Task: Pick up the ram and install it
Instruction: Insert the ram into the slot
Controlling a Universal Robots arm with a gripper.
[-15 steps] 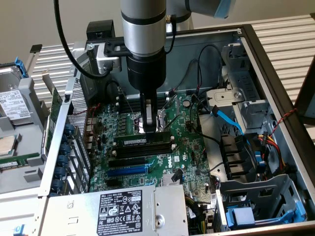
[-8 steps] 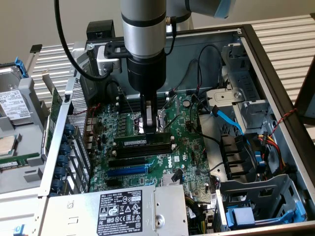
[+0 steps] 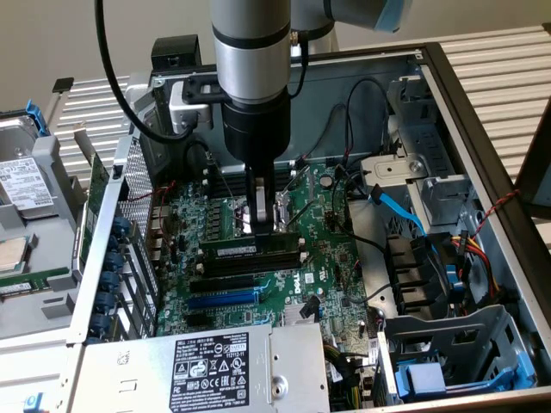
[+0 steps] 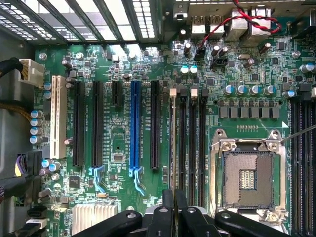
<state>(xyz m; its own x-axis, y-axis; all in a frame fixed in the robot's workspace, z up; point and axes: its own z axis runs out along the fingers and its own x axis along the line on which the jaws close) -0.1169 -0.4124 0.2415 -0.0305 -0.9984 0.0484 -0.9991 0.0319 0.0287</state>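
The ram (image 3: pixel 231 249) is a thin dark-green stick with a white label. It stands on edge along the first of the black memory slots (image 3: pixel 250 265) on the motherboard, inside the open computer case. My gripper (image 3: pixel 261 225) comes straight down onto its top edge, fingers shut on it near the middle. In the wrist view the ram (image 4: pixel 173 148) shows edge-on as a thin line over the slot next to the black memory slots (image 4: pixel 191 143). The gripper (image 4: pixel 174 210) is pinched on it near the middle. How deep it sits in the slot I cannot tell.
The bare CPU socket (image 4: pixel 247 180) lies just beside the memory slots. A blue expansion slot (image 4: pixel 135 128) and black expansion slots run parallel on the other side. The power supply (image 3: pixel 215 370), a drive cage (image 3: pixel 456 344) and loose cables (image 3: pixel 396 206) crowd the case around the board.
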